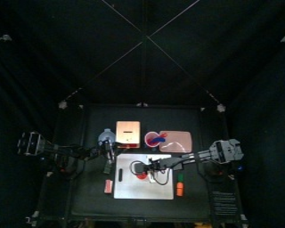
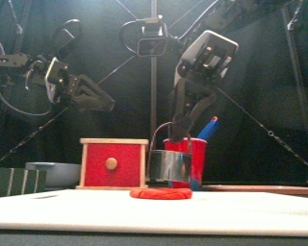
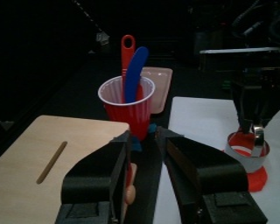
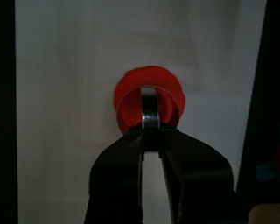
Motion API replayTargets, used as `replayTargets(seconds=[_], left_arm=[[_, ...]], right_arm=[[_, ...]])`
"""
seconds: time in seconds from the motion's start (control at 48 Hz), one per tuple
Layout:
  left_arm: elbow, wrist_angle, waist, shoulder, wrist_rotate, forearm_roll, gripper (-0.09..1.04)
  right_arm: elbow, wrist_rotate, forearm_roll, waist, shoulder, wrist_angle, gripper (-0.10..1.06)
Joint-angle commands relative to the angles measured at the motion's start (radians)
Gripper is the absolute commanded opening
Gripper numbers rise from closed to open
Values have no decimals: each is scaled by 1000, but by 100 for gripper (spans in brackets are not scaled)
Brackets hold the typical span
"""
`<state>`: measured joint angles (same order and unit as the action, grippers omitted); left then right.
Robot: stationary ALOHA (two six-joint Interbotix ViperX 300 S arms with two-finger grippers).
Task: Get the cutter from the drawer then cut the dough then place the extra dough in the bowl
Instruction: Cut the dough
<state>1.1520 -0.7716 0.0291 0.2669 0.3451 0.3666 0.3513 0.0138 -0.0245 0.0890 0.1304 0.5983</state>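
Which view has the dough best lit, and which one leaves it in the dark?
Right wrist view: dough dim against the shadowed white board. Front view: clearly lit. Top view: small but lit, and the right gripper hides part of it.

My left arm (image 1: 61, 149) and right arm (image 1: 195, 160) are black and slender, with jointed segments; my left hand (image 3: 146, 136) ends in two broad, glossy black fingers (image 3: 101, 175); my right hand (image 4: 149, 127) is black too, under a pale grey cross-plate (image 2: 208, 53).
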Motion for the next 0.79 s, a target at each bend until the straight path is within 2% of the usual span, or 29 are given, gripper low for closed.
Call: replayTargets(seconds=[0.021,0.792], left_arm=[[-11,-8,0,0,2,0,71],[3,-6,0,0,-2,11,71]], right_arm=[[-25,-3,-3,-6,-17,-2,45],[-52,-3,-5,-9,14,2,45]])
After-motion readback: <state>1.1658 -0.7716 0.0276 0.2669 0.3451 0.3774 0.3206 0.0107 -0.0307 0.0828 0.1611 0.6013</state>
